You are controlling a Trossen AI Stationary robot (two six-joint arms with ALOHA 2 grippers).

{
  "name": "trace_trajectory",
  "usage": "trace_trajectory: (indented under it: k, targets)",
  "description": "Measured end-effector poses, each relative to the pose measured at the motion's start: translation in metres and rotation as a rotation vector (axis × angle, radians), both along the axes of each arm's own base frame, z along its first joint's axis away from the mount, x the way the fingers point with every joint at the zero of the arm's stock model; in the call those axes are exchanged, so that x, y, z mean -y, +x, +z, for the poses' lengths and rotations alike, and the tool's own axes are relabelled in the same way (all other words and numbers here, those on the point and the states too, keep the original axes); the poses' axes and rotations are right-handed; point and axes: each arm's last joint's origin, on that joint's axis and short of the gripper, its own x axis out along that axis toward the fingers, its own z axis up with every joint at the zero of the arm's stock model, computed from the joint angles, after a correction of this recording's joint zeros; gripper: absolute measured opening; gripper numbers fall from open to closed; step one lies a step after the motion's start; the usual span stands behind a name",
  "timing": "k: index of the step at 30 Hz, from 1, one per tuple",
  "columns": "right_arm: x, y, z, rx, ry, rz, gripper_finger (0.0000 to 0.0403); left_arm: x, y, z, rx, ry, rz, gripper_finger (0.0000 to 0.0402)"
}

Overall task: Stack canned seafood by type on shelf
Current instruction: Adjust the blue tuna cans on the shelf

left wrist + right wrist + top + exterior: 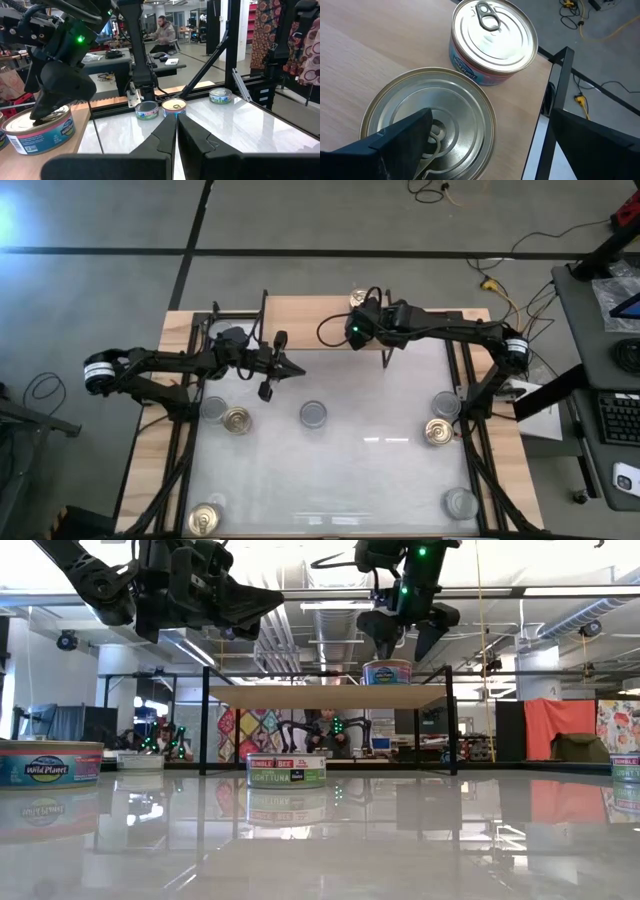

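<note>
Seen from overhead, the right gripper hangs over the wooden shelf at upper centre, fingers spread wide and holding nothing. Its wrist camera shows one of them over a silver-topped tin standing on the plank just beside a second silver-topped tin, likely so like types sit together. The left gripper waits left of centre above the table, fingers pressed together, empty. Loose tins remain on the white table, including a gold-topped tin at left and a grey-topped one at centre.
</note>
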Motion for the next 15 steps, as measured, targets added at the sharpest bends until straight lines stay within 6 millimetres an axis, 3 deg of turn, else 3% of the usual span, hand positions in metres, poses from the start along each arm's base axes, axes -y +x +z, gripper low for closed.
trace_trajectory:
  k: [10, 15]
  targets:
    - [0.0, -0.001, 0.003, 0.008, 0.001, 0.002, 0.0398, 0.0, 0.0, 0.0, 0.0, 0.0, 0.0, 0.0]
    - [-0.002, -0.001, 0.024, 0.062, -0.019, 0.02, 0.0398, 0.0, 0.0, 0.0, -0.003, -0.011, -0.006, 0.0]
